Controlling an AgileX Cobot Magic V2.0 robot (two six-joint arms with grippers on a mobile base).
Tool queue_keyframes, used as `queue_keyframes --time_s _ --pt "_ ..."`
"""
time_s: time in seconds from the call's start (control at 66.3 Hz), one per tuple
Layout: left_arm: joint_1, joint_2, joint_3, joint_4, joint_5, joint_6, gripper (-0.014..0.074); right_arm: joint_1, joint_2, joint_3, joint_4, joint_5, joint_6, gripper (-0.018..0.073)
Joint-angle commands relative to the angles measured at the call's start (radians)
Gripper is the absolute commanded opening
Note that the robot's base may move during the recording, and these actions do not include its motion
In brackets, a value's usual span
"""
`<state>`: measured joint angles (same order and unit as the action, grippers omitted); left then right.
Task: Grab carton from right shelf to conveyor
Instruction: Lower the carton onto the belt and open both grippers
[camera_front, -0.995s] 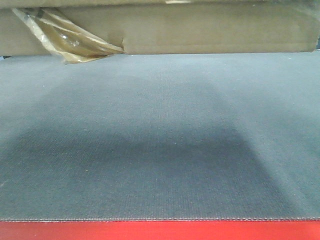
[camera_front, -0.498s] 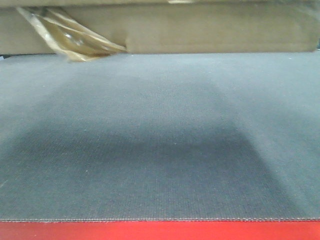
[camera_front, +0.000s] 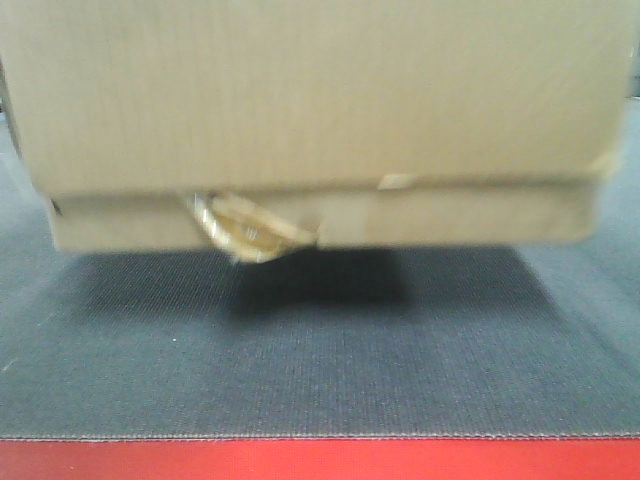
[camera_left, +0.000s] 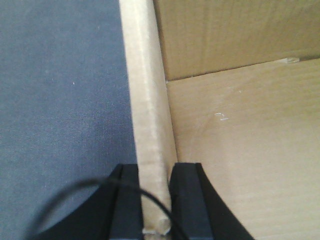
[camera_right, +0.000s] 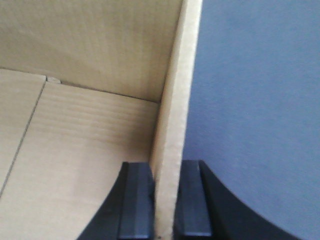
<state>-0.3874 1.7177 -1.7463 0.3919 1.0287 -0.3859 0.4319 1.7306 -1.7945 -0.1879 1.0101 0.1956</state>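
A brown cardboard carton (camera_front: 320, 110) hangs just above the grey conveyor belt (camera_front: 320, 350), blurred, with torn tape dangling under its front edge. My left gripper (camera_left: 155, 200) is shut on the carton's left wall (camera_left: 147, 100), one finger inside the box, one outside. My right gripper (camera_right: 166, 200) is shut on the carton's right wall (camera_right: 175, 115) the same way. The open box's inner floor (camera_right: 70, 150) shows in both wrist views, also in the left wrist view (camera_left: 240, 150). No gripper shows in the front view.
The belt's near edge has a red strip (camera_front: 320, 460). Grey belt shows beside the carton in the left wrist view (camera_left: 60, 100) and the right wrist view (camera_right: 260, 100). A black cable (camera_left: 100, 187) crosses my left fingers.
The carton has dropped from the top of the front view to fill its upper half, coming down toward the belt; its shadow now lies close under it.
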Motion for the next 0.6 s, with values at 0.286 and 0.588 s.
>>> queue_keyframes --time_s 0.286,0.588 --pt "0.015 0.075 -0.002 0.029 -0.067 0.009 0.0101 -0.004 0.097 -0.005 0.006 -0.054 -0.012 0.0371" --pt "0.015 0.043 -0.002 0.005 -0.028 0.016 0.0576 -0.004 0.036 -0.011 0.006 -0.044 -0.012 0.0570"
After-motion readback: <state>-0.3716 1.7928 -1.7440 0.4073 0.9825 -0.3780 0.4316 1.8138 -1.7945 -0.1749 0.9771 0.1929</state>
